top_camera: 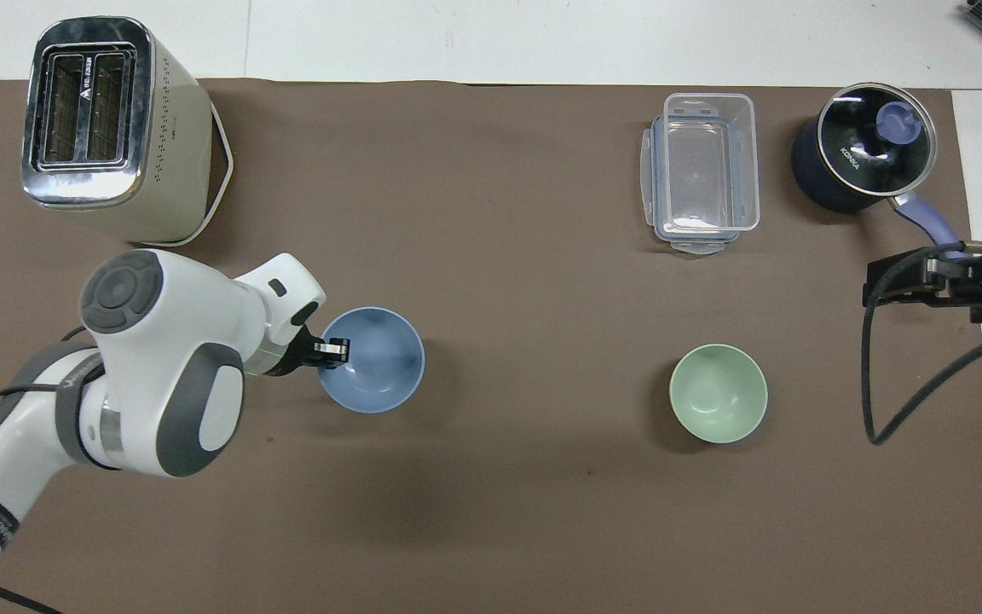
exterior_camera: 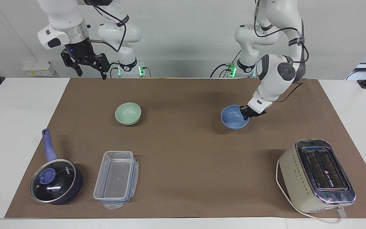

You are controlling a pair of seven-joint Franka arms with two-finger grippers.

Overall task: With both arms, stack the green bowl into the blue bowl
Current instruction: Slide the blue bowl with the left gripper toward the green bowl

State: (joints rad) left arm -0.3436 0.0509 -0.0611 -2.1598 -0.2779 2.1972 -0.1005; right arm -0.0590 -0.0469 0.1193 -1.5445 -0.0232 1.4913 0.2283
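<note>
The blue bowl (exterior_camera: 232, 119) (top_camera: 376, 362) hangs low over the brown mat, toward the left arm's end. My left gripper (exterior_camera: 246, 113) (top_camera: 333, 350) is shut on the part of its rim that faces that end, one finger inside the bowl. Whether the bowl touches the mat I cannot tell. The green bowl (exterior_camera: 128, 113) (top_camera: 719, 393) stands upright on the mat toward the right arm's end, with nothing touching it. My right gripper (exterior_camera: 92, 73) (top_camera: 926, 277) waits open, high over the mat's edge by its own base, holding nothing.
A cream toaster (exterior_camera: 316, 175) (top_camera: 120, 128) stands farther from the robots at the left arm's end. At the right arm's end, also farther out, are a clear lidded container (exterior_camera: 116, 178) (top_camera: 702, 170) and a dark lidded pan with a blue handle (exterior_camera: 54, 182) (top_camera: 866, 153).
</note>
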